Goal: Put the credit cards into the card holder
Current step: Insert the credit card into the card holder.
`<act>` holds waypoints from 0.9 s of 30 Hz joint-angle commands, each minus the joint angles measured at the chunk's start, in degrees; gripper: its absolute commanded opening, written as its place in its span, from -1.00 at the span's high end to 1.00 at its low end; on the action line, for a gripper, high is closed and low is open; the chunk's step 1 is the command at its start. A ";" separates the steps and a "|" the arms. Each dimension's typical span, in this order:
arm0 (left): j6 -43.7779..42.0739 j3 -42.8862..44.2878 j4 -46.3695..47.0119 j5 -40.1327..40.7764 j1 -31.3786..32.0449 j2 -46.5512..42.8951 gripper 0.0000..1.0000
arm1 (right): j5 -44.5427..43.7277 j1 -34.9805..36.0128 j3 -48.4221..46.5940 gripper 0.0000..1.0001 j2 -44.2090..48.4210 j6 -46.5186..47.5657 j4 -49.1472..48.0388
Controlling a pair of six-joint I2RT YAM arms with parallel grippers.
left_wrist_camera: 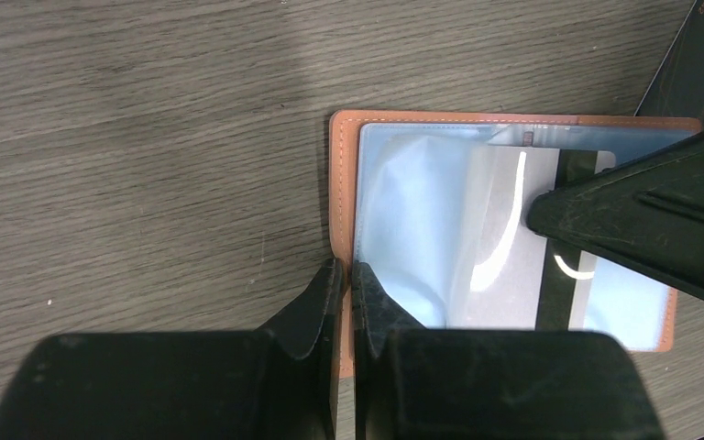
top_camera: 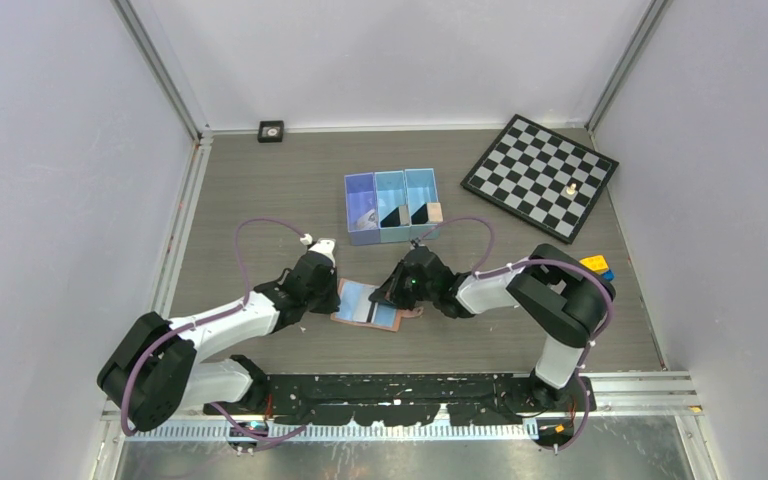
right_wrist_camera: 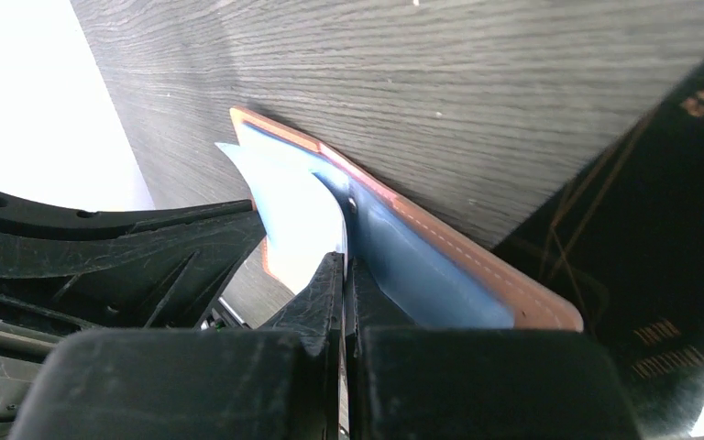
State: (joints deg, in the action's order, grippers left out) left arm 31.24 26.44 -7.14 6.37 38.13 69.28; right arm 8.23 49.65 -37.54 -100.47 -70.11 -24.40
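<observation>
Grey table (top_camera: 260, 190), near its front edge: the card holder (left_wrist_camera: 344, 165) lies open. The left gripper (left_wrist_camera: 346, 270) pinches its side. The right gripper (right_wrist_camera: 344, 266) is closed tight over it. A black credit card lies beside the holder, not put in yet.

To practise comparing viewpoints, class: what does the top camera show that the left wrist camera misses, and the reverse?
Top view only: the blue bin and the chessboard with one piece on it. Left wrist view only: the left gripper shut on the edge of the wallet, the stitching there, and a dark stripe under the clear sleeve. Both: the open wallet and the tip of the right gripper.
</observation>
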 commanded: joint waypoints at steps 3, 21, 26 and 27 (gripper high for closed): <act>0.06 0.15 0.05 -3.18 0.28 1.56 1.00 | -3.47 1.24 -1.00 0.99 -4.58 2.37 4.33; 0.56 0.37 -1.43 -2.63 0.30 0.60 1.00 | -8.05 0.56 1.05 0.99 0.57 5.07 9.39; 0.54 0.28 -1.43 -2.50 0.28 0.59 1.00 | -10.43 0.32 0.85 0.99 1.59 6.39 11.18; 0.51 0.36 -1.44 -2.49 0.28 0.61 1.00 | -10.49 0.22 0.85 0.99 1.71 6.57 11.43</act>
State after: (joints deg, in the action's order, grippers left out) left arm 31.31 26.46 -7.03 6.02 38.13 69.19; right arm 4.69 50.30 -38.26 -98.85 -67.42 -22.24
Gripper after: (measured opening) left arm 0.040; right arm 0.028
